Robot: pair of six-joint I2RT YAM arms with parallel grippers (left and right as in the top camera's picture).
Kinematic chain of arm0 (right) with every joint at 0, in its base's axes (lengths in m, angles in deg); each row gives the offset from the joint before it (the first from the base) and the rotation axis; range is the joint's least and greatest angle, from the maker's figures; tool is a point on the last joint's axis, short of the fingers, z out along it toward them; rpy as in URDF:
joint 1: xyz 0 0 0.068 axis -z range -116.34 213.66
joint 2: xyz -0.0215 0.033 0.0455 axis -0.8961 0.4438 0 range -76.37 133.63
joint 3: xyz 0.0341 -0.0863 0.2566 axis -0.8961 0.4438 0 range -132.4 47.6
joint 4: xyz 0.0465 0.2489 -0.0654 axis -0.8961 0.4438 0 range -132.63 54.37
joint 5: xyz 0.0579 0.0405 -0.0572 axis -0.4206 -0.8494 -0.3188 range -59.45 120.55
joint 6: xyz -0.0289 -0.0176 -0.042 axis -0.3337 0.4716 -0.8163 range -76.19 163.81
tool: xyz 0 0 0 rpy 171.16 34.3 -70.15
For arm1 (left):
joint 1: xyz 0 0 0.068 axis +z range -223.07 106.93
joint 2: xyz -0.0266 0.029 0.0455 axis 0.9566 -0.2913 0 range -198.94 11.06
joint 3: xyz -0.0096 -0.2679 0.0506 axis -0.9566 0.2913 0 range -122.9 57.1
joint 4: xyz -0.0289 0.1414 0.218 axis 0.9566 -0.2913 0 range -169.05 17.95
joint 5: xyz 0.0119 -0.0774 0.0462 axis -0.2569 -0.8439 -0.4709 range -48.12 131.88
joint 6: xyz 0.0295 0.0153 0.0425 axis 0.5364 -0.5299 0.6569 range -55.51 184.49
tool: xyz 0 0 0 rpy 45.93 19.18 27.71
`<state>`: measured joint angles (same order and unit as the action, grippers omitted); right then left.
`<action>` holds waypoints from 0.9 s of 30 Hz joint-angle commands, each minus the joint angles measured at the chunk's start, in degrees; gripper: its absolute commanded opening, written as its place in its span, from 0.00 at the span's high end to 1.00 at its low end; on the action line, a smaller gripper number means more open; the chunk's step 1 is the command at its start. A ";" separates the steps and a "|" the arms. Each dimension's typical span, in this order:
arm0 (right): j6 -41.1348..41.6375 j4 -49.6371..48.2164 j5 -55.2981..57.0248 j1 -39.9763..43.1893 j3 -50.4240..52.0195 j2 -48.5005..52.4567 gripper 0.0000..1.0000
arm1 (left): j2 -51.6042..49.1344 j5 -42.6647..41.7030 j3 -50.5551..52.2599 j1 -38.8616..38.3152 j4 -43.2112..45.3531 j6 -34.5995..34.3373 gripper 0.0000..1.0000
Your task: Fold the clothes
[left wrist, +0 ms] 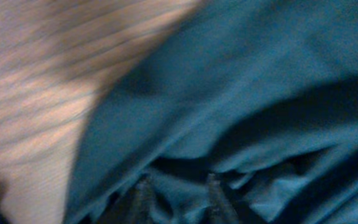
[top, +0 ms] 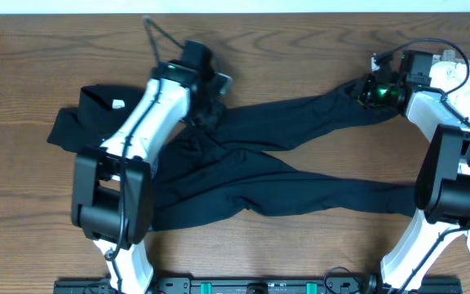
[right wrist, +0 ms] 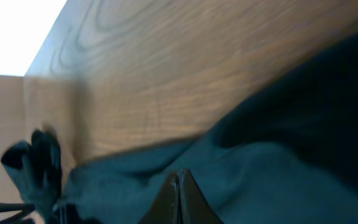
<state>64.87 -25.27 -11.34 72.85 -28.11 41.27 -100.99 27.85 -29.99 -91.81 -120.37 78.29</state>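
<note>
While the overhead view lays out the whole pair of dark trousers [top: 251,163] on the wooden table [top: 300,41], waist end with a small white tag [top: 119,104] at the left and both legs running to the right, it hides the fingertips under the arms' own bodies. From there, the left end effector [top: 209,110] is moving above the cloth near the top of the legs. The right end effector [top: 367,91] is at the far tip of the upper leg, just beside a heap of white garments [top: 467,82].

The left wrist view, though blurred, supplies what is missing. Its two fingers [left wrist: 143,199] stand a little apart with folds of the trousers bunched between them; whether they actually bite the cloth cannot be told. Bare table shows to the left of the fabric edge.

The right wrist view shows that end effector's fingers drawn fully together, tips down on the dark cloth. Whether any fabric is caught between them is not visible.
</note>
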 commanded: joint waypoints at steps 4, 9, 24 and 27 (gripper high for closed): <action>-5.07 5.27 3.52 -1.03 -0.37 -4.07 0.98 | -0.76 -0.26 1.97 -6.16 2.91 11.23 0.89; -7.74 10.08 3.91 -2.38 -0.37 -4.07 0.99 | -4.81 0.96 1.97 -7.34 5.46 11.21 0.92; -10.91 15.87 23.04 -17.86 0.13 -3.76 0.97 | -10.47 4.04 1.97 -7.32 11.37 9.66 0.92; -8.09 15.85 27.76 -21.57 0.87 -2.51 0.97 | -10.47 6.54 1.97 -7.26 13.18 9.01 0.91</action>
<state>54.36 -9.44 9.34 54.14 -28.06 38.52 -110.78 31.22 -28.30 -99.41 -107.87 88.30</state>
